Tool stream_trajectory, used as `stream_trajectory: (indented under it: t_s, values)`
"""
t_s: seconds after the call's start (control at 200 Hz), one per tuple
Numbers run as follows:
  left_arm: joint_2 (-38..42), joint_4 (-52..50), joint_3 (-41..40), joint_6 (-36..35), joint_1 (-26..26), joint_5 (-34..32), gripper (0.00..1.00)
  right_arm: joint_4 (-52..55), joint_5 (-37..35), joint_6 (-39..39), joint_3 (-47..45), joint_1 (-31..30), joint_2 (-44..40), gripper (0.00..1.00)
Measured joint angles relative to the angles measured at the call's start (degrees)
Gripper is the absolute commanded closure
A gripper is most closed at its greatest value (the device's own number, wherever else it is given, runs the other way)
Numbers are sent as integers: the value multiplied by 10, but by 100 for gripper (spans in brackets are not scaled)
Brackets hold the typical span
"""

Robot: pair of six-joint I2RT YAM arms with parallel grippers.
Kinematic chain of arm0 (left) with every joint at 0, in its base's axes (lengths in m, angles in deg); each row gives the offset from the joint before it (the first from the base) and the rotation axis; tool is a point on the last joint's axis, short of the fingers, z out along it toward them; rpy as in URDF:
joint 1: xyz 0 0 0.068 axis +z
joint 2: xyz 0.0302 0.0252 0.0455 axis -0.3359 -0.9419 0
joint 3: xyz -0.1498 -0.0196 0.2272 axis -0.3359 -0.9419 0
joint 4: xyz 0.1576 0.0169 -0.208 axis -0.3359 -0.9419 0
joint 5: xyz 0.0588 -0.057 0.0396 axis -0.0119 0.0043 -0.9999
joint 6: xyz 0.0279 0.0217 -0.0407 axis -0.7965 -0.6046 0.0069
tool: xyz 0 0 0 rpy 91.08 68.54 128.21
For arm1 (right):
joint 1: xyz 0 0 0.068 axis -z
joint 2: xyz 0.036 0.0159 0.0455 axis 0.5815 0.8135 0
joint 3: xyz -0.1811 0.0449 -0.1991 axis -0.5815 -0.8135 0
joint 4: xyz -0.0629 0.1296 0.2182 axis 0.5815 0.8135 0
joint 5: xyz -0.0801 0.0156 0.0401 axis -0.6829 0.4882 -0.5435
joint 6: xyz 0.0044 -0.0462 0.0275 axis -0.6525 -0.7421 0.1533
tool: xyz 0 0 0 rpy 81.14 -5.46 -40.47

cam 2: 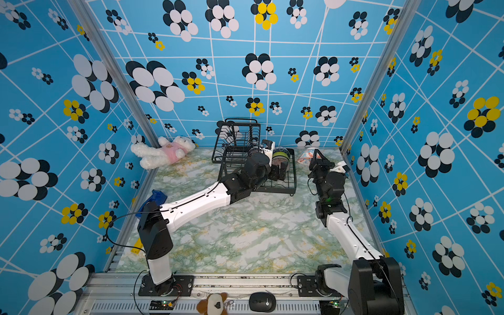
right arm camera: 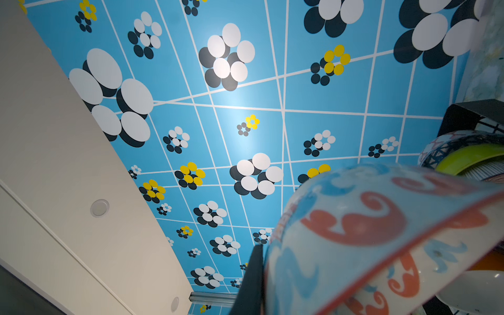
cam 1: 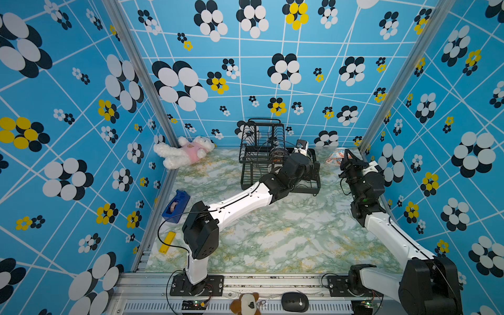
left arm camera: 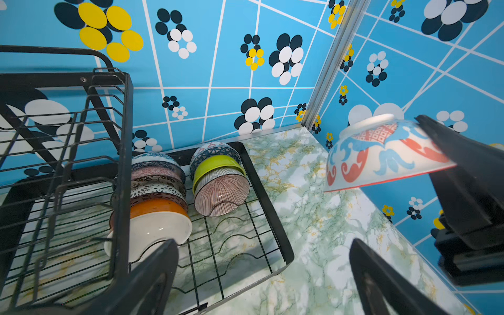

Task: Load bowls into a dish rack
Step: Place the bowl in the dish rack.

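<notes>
Black wire dish rack (cam 1: pixel 261 128), back centre of the marbled table (cam 1: pixel 272 231); lower tray stocked with two rows of bowls (left arm camera: pixel 158 174) on edge, propped in the wire slots to drain. White bowl (left arm camera: pixel 158 231) frontmost in one row; purplish ribbed bowl (left arm camera: pixel 222 193) frontmost in the other, free slots ahead of it. Left gripper (left arm camera: pixel 263 242) above the tray's near corner, jaws spread fully, empty. Red-blue floral bowl (left arm camera: pixel 381 155) just right of the rack, mouth down, tilted, clear of the table, probably staged for those slots. Right gripper (cam 1: pixel 347 156): fingers (right arm camera: pixel 251 272) clamped on its rim.
</notes>
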Motion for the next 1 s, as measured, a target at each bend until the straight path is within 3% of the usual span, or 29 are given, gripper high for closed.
stream_trajectory:
  t_s: [0.365,0.55,0.78,1.0]
  values:
    - [94,-67,7,-62,25,2,1,-3,28,-53,0,0,3,100]
    - [183,-88,-23,-75,76,11,1,-16,51,-83,0,0,18,100]
    - [299,-100,-122,-38,190,45,1,-45,86,-115,0,-2,64,100]
    - [394,-95,-266,102,400,160,1,-75,116,-159,-22,-7,92,100]
